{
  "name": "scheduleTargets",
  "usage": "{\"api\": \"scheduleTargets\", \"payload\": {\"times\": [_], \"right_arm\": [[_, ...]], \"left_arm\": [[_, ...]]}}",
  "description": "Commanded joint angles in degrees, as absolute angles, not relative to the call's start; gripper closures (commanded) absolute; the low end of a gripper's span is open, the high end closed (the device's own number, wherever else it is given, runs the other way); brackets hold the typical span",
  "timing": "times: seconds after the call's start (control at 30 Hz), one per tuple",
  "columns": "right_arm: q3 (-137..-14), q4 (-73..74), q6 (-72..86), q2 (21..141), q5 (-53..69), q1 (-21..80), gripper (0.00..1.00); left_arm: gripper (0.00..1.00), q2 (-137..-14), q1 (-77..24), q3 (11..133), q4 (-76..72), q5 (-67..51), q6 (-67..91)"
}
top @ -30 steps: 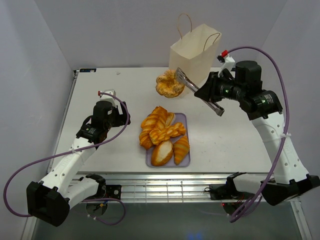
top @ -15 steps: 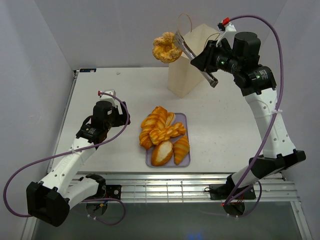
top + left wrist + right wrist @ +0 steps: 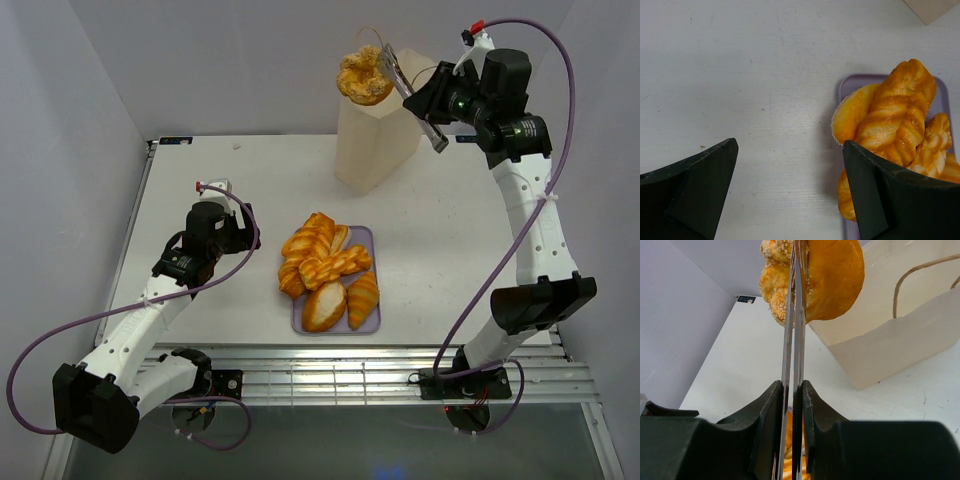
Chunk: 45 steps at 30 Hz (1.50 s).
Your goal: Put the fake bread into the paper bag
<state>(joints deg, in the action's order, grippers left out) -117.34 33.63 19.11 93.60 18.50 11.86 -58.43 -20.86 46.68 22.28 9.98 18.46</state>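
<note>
Bread [image 3: 364, 82] clamped in tongs held by right gripper [image 3: 392, 68], high over the bag [image 3: 375, 140] at the far edge of the desk [image 3: 200, 170]. Centre it over the opening, lower inside, then release. Left gripper [image 3: 790, 185] spread open, empty, left of tray [image 3: 366, 240].

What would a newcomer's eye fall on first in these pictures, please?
A golden bun held high near the top of the paper bag at the back, pinched in metal tongs that the right gripper clamps. Next, the bread pile on the lilac tray in the middle, beside the open left gripper.
</note>
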Motion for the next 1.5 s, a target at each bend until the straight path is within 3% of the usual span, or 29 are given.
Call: {"api": "scheduleTargets", "payload": {"times": [0.0, 0.37, 0.77, 1.03, 1.47], "right_arm": [[-121.37, 26.46, 20.13, 93.69, 21.09, 10.29, 0.76], [-118.13, 24.70, 19.60, 94.92, 21.36, 7.21, 0.75], [-114.00, 23.82, 18.81, 95.18, 21.62, 7.03, 0.65], [-113.12, 23.99, 18.46, 95.01, 21.45, 6.59, 0.52], [-114.78, 24.96, 18.28, 95.97, 23.55, 6.24, 0.51]], "left_arm": [[0.04, -57.30, -21.18, 48.16, 21.97, 9.84, 18.11], [0.04, -57.66, -21.18, 48.25, 21.88, 9.23, 17.93], [0.04, -58.01, -21.18, 48.34, 21.97, 9.05, 17.75], [0.04, -58.18, -21.18, 48.25, 21.89, 8.70, 17.75], [0.04, -58.71, -21.18, 48.34, 21.88, 8.44, 17.67]]}}
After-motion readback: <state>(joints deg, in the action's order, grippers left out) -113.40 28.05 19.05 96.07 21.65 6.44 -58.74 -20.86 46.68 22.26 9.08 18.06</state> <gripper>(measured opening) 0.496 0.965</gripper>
